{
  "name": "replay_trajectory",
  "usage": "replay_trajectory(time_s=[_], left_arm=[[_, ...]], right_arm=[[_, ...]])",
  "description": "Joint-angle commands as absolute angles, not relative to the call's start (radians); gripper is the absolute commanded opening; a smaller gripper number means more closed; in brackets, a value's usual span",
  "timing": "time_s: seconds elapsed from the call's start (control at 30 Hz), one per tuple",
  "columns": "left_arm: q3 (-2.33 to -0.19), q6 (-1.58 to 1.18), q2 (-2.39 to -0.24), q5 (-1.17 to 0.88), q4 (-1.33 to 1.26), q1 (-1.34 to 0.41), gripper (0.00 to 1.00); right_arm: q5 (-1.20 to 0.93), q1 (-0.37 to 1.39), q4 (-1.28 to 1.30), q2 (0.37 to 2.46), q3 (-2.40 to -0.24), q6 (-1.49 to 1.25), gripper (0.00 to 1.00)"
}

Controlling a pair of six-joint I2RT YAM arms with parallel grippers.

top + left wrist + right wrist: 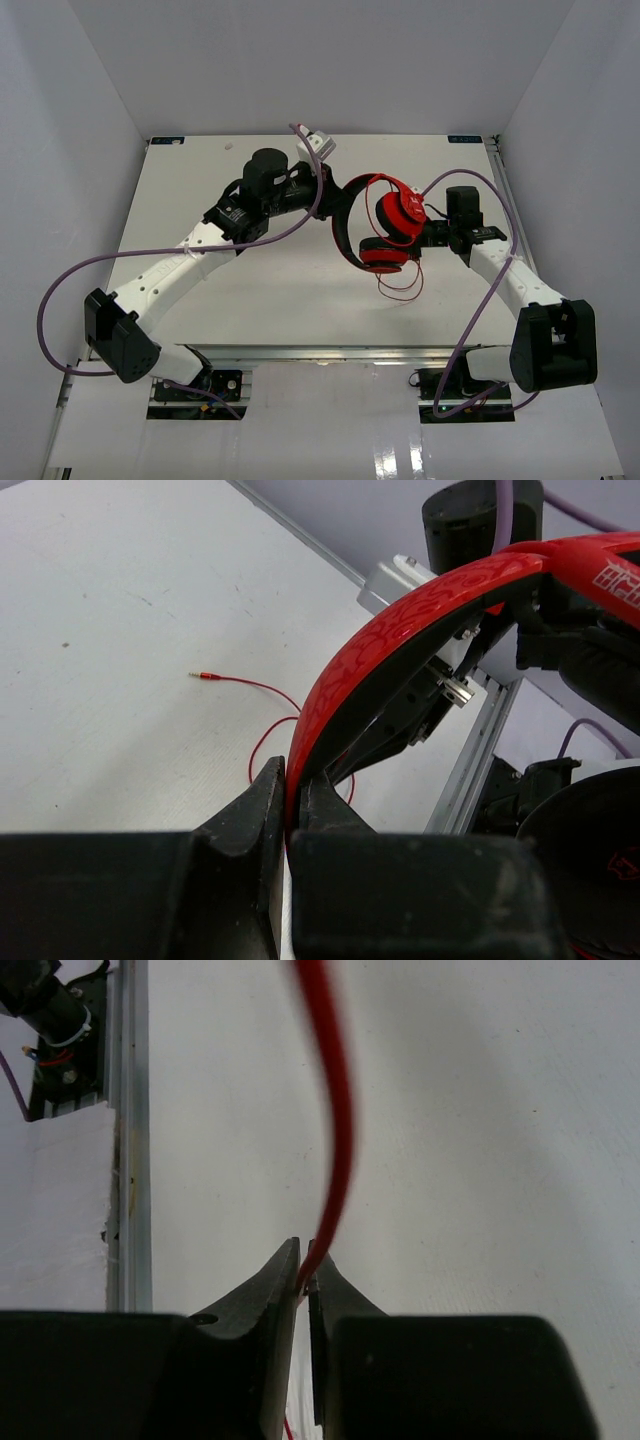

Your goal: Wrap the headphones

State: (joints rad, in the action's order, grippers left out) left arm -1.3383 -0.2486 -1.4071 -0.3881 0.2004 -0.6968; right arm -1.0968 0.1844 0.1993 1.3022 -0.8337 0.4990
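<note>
Cable (340, 1150) blurred, cut off at top edge.

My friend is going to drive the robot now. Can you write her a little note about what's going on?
Hands: the left hand is shut on the headphones, gripping the headband. The right hand is shut on the thin red cable.
Things: loose cable and its plug lie on the table.
Done: both holds are taken.
Left: wind the loose cable round the headphones. I cannot tell if any turns are on yet.
</note>
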Motion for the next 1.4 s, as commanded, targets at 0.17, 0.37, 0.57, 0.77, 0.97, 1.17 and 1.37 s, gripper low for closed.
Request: replay_trajectory(time_s=[0.17,0.37,0.57,0.77,0.97,1.17,1.37], left_arm=[[-1.484,-0.394,-1.388,-0.381,0.084,-0.696,0.00],[-1.524,-0.456,-1.409,-0.385,0.045,-0.695,0.00],[-1.589,-0.490,-1.427,-0.322,0.046,-0.696,0.00],[-1.620,-0.528,-1.389,-0.055,0.023,-0.696,0.00],[-1.688,-0.567,-1.394,0.180,0.028,-0.690,0.00],[-1.750,-0.491,-1.396,0.438,0.065,-0.663,0.00],[-1.646,-0.419,-1.358,0.550,-0.018,-0.567,0.00]], right_arm=[[-1.299,0.184,0.026,1.299,-0.853,0.305,0.35],[-1.315,0.206,-0.208,1.326,-0.844,0.105,0.51],[-1.299,0.252,-0.327,1.370,-0.842,0.036,0.61],[-1.367,0.297,-0.417,1.373,-0.731,0.075,0.62],[-1.393,0.416,-0.233,1.334,-0.674,0.349,0.61],[-1.344,0.465,0.031,1.294,-0.699,0.574,0.44],[-1.166,0.519,0.150,1.211,-0.717,0.619,0.08]])
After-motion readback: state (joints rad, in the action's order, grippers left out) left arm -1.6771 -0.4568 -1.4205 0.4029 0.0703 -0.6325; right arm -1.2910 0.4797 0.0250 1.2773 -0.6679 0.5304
